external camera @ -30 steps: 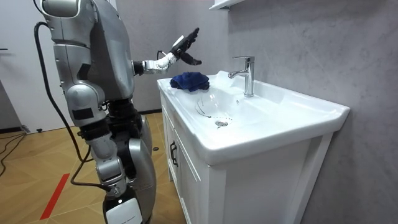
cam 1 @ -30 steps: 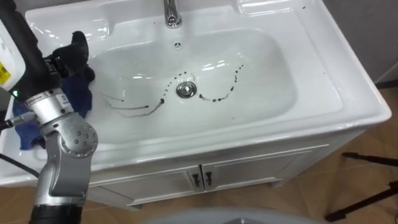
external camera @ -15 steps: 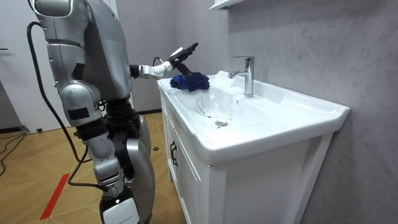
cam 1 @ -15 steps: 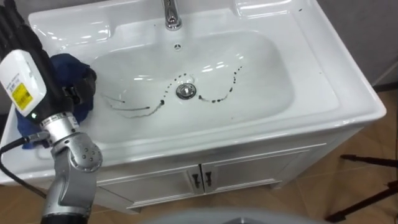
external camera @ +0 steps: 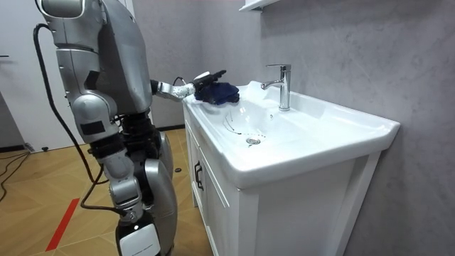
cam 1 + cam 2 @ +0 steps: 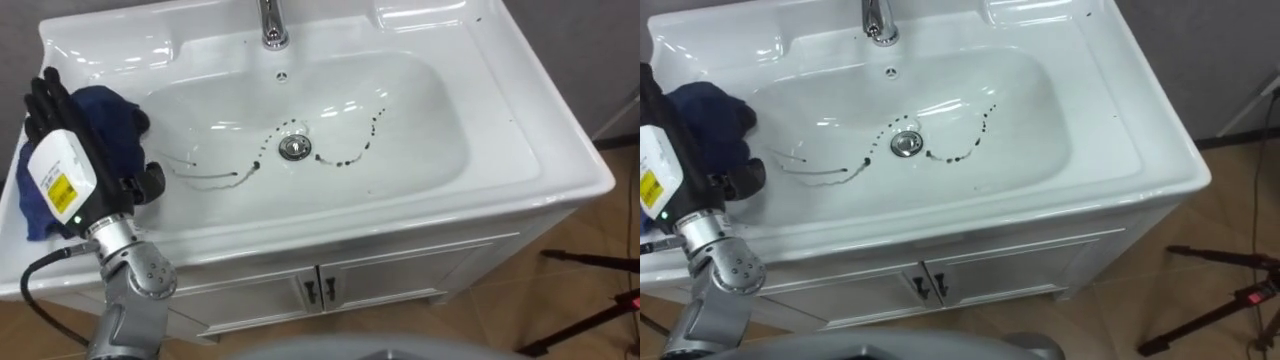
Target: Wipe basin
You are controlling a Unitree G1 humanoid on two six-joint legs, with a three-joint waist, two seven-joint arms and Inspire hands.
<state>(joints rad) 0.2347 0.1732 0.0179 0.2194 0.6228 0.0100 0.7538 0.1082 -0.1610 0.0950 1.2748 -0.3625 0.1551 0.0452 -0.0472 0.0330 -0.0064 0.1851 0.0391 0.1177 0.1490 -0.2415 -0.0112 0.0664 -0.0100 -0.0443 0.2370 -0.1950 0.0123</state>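
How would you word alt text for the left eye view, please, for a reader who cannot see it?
The robot's left hand, fingers straight, reaches over a crumpled blue cloth on the left ledge of a white basin. Inside it, dark streaks curve around the drain, below the faucet.

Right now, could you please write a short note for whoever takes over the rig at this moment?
Left hand: open, fingers straight, laid over the blue cloth on the left rim of the basin; not gripping it.
Dark marks curve either side of the drain in the bowl; none look wiped yet.
Left to do: take hold of the cloth, bring it into the bowl and wipe the marks away.
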